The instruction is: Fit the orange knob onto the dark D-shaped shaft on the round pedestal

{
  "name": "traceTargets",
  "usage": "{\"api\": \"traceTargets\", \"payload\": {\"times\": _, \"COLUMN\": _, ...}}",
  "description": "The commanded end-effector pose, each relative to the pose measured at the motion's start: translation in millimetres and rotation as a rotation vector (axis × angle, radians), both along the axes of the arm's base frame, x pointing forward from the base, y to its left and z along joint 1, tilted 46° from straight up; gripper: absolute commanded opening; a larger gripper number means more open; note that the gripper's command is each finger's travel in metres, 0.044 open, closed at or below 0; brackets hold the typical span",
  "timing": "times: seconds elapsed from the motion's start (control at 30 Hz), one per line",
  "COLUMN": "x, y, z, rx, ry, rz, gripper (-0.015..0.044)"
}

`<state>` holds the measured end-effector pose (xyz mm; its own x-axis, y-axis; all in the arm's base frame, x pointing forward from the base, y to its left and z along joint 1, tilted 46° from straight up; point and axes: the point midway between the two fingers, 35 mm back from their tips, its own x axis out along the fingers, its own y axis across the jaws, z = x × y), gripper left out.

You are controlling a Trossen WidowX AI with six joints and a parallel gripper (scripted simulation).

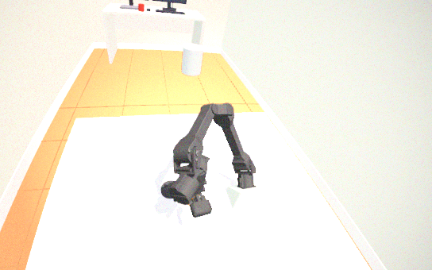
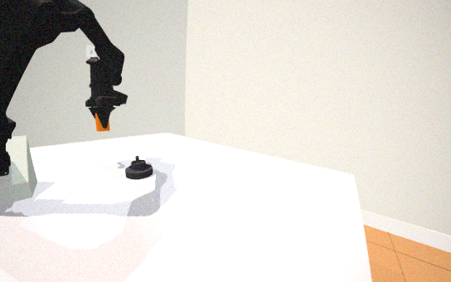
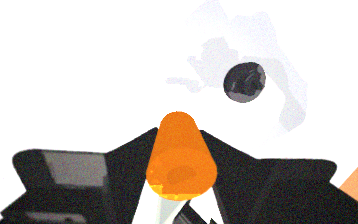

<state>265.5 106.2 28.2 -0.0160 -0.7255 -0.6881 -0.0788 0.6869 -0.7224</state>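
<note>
The orange knob [image 2: 102, 123] [image 3: 178, 145] is held upright, well above the white table. My gripper [image 2: 104, 120] [image 3: 178, 150] is shut on it, with one dark finger on each side. In the top view the arm hides nearly all of the knob. The dark round pedestal [image 2: 138, 172] [image 3: 244, 85] stands on the table with its thin shaft [image 2: 137, 158] pointing up. In the exterior view it is lower than the knob and to its right; in the wrist view it is up and to the right of the knob. The flat sides of hole and shaft cannot be made out.
The white table [image 1: 119, 230] [image 2: 257, 216] carries the arm's base and a pale, wedge-shaped block [image 1: 235, 196] [image 2: 21, 166] beside it. The table's edge and the orange floor lie to the right in the exterior view. A desk and a white bin [image 1: 192, 60] stand far behind.
</note>
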Motion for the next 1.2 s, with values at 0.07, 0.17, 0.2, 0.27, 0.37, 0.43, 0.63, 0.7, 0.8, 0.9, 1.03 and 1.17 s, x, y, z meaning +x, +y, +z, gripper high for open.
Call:
{"api": "traceTargets", "payload": {"times": 0.07, "x": 10, "y": -6, "z": 9, "rx": 0.020, "ry": -0.012, "rz": 0.003, "gripper": 0.0000}}
{"api": "traceTargets", "payload": {"times": 0.17, "x": 15, "y": -13, "z": 12, "rx": 0.024, "ry": -0.012, "rz": 0.004, "gripper": 0.0000}}
{"api": "traceTargets", "payload": {"times": 0.2, "x": 17, "y": -15, "z": 13, "rx": 0.025, "ry": -0.012, "rz": 0.004, "gripper": 0.0000}}
{"api": "traceTargets", "payload": {"times": 0.27, "x": 20, "y": -20, "z": 15, "rx": 0.027, "ry": -0.012, "rz": 0.005, "gripper": 0.0000}}
{"api": "traceTargets", "payload": {"times": 0.37, "x": 25, "y": -27, "z": 19, "rx": 0.029, "ry": -0.012, "rz": 0.006, "gripper": 0.0000}}
{"api": "traceTargets", "payload": {"times": 0.43, "x": 28, "y": -31, "z": 21, "rx": 0.030, "ry": -0.012, "rz": 0.006, "gripper": 0.0000}}
{"api": "traceTargets", "payload": {"times": 0.63, "x": 36, "y": -46, "z": 28, "rx": 0.032, "ry": -0.013, "rz": 0.008, "gripper": 0.0000}}
{"api": "traceTargets", "payload": {"times": 0.7, "x": 38, "y": -51, "z": 30, "rx": 0.033, "ry": -0.013, "rz": 0.008, "gripper": 0.0000}}
{"api": "traceTargets", "payload": {"times": 0.8, "x": 42, "y": -59, "z": 34, "rx": 0.032, "ry": -0.013, "rz": 0.008, "gripper": 0.0000}}
{"api": "traceTargets", "payload": {"times": 0.9, "x": 45, "y": -67, "z": 38, "rx": 0.031, "ry": -0.014, "rz": 0.008, "gripper": 0.0000}}
{"api": "traceTargets", "payload": {"times": 1.03, "x": 50, "y": -78, "z": 43, "rx": 0.029, "ry": -0.015, "rz": 0.008, "gripper": 0.0000}}
{"api": "traceTargets", "payload": {"times": 1.17, "x": 53, "y": -89, "z": 48, "rx": 0.026, "ry": -0.015, "rz": 0.007, "gripper": 0.0000}}
